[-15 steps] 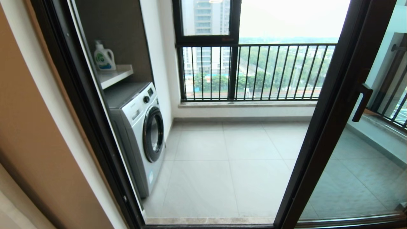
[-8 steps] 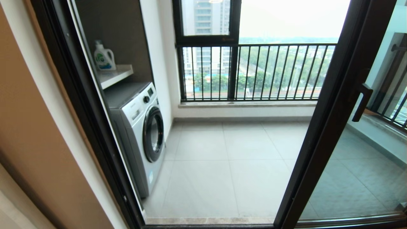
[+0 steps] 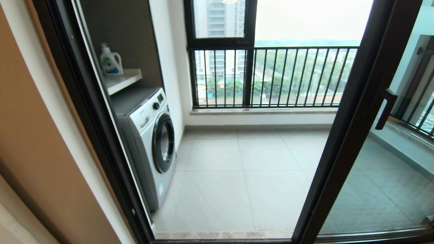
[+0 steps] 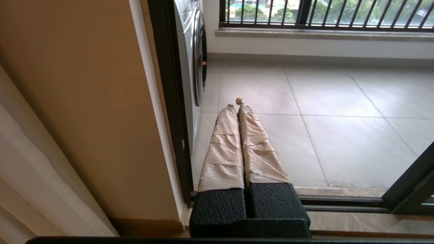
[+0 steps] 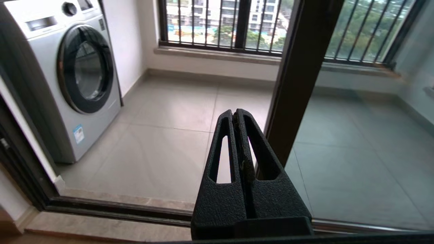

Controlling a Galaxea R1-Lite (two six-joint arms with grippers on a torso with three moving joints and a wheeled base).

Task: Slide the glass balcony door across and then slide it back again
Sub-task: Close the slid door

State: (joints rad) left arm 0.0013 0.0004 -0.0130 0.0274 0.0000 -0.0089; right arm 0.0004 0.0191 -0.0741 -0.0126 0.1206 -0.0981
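Dark brown framing edges the glass balcony door, which stands slid to the right side of the doorway, its black handle on the upright. Left of it the opening shows a washing machine and grey floor tiles. Both the right gripper and left gripper hang before the threshold, fingers pressed together, empty.

Nothing but the right gripper has moved since the earlier pictures. The glass balcony door is in the same place, pushed to the right, and the doorway looks the same.
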